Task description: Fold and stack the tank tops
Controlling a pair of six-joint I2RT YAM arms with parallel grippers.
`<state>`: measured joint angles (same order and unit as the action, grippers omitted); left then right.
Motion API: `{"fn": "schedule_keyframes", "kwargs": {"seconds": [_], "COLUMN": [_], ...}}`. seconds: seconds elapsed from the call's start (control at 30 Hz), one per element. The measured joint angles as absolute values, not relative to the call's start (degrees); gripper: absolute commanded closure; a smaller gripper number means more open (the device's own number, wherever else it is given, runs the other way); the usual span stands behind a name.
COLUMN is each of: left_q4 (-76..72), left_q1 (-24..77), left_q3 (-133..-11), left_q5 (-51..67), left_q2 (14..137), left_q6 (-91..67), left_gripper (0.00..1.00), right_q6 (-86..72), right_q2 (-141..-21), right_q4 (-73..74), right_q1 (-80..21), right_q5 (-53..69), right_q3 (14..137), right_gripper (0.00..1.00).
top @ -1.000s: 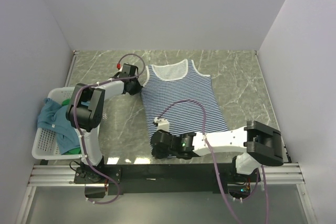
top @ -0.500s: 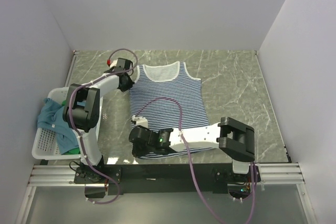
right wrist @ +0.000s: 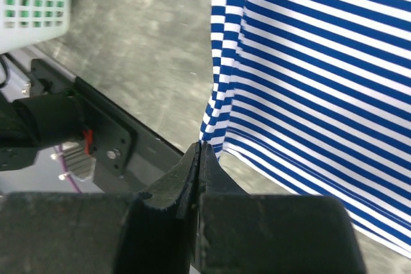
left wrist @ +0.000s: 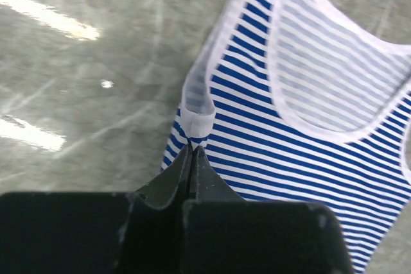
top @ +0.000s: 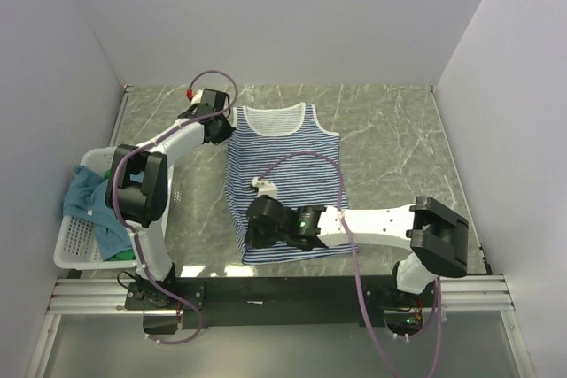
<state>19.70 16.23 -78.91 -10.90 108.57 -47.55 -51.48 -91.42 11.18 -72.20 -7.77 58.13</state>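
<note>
The navy-and-white striped tank top (top: 285, 174) lies spread on the marble table, neck at the far side. My left gripper (top: 225, 126) is shut on the bottom of its left armhole. My right gripper (top: 251, 235) is shut on its lower left hem corner (right wrist: 215, 134). The teal-blue top (top: 89, 201) hangs over the white mesh basket (top: 75, 245) at the left. A bit of the green top (top: 111, 171) shows inside that basket.
The basket stands at the table's left edge; its corner shows in the right wrist view (right wrist: 32, 1). The black rail (top: 292, 288) with the arm bases runs along the near edge. White walls close in the table on three sides.
Both grippers have shifted the striped top: first left, then slightly back right. It now lies straighter, hem toward the near edge. Both stayed shut on the fabric.
</note>
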Motion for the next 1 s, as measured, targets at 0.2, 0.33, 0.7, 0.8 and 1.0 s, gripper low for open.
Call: {"fn": "schedule_keyframes", "kwargs": {"seconds": [0.2, 0.33, 0.7, 0.8, 1.0], "left_q4": [19.3, 19.2, 19.6, 19.8, 19.8], "left_q1": [18.9, 20.7, 25.9, 27.2, 28.7], "left_q3": [-81.2, -83.3, -89.0, -90.4, -92.0], "left_q5": [-10.0, -9.8, -10.0, -10.0, -10.0], "left_q2": [109.1, 111.1, 116.9, 118.1, 119.9], "left_q6": [-49.1, -49.6, -51.4, -51.8, -51.8], "left_gripper": [0.99, 0.99, 0.99, 1.0, 0.99], "right_q6": [-52.7, -54.7, -60.4, -61.5, -62.6], "right_q2": [-87.6, -84.0, -75.4, -73.5, -71.8], "right_q4": [10.9, 10.7, 9.7, 9.5, 9.4], "right_q1": [-72.1, -72.1, -72.0, -72.0, -72.0], "right_q5": [-9.7, -11.8, -16.6, -17.1, -17.4], "right_q3": [52.4, 47.4, 35.4, 33.0, 31.5], "right_gripper": [1.0, 1.0, 1.0, 1.0, 1.0]}}
